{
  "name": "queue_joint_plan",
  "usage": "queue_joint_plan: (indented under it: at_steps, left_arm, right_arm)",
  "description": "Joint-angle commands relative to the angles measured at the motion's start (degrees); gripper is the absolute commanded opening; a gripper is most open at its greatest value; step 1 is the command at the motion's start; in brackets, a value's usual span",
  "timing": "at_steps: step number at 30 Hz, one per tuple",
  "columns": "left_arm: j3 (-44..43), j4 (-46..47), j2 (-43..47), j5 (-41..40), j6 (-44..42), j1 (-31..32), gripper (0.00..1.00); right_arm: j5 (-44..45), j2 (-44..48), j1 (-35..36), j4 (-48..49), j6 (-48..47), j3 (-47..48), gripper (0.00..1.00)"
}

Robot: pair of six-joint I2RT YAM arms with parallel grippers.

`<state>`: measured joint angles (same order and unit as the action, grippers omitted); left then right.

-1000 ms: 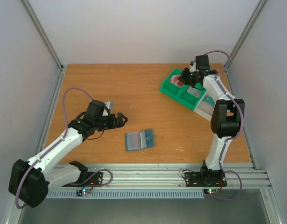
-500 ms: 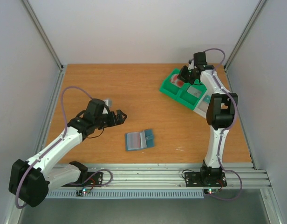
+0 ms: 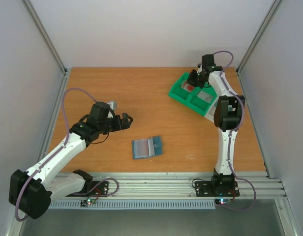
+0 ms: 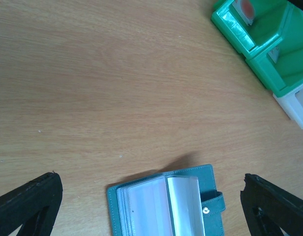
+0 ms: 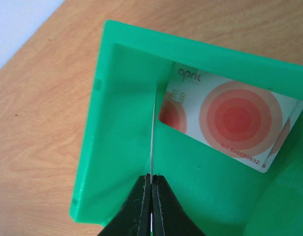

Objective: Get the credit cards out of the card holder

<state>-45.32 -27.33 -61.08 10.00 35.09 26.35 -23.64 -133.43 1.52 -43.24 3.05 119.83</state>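
Tabletop [image 3: 141, 93]: card holder [image 3: 146, 147] near left gripper [image 3: 127, 120], credit card [image 5: 153, 128] in right gripper [image 5: 151, 178].

A wood-grain bench [image 3: 136, 93] carries two joined green bins [image 3: 180, 92] at about two o'clock. A white bin [image 4: 295, 104] touches their five o'clock end, the row running diagonally.

Card holder [image 4: 164, 205] runs off my left wrist view's bottom edge. Credit card [image 5: 152, 132] in my right gripper [image 5: 151, 179] is edge-on, face unreadable.
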Motion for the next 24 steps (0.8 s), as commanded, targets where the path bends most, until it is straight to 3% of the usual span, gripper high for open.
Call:
queue_joint_plan:
  at_steps: [1,7,24]
  left_arm:
    - [-0.2,1.0,1.0,-0.6,-1.3,0.2,0.99]
    - [-0.1,0.8,1.1,-1.5,-1.4,0.1,0.99]
    - [-0.5,0.3,1.3,-3.0,-1.2,0.1,0.99]
  right_arm:
    - [1.5,-2.4,-0.4,-1.0,-0.9,2.4,0.02]
    - [4.6,-4.4,-0.4,-0.9,-2.1,4.8,0.07]
    - [4.7,-9.5,-0.7,-3.2,-4.7,12.2,0.07]
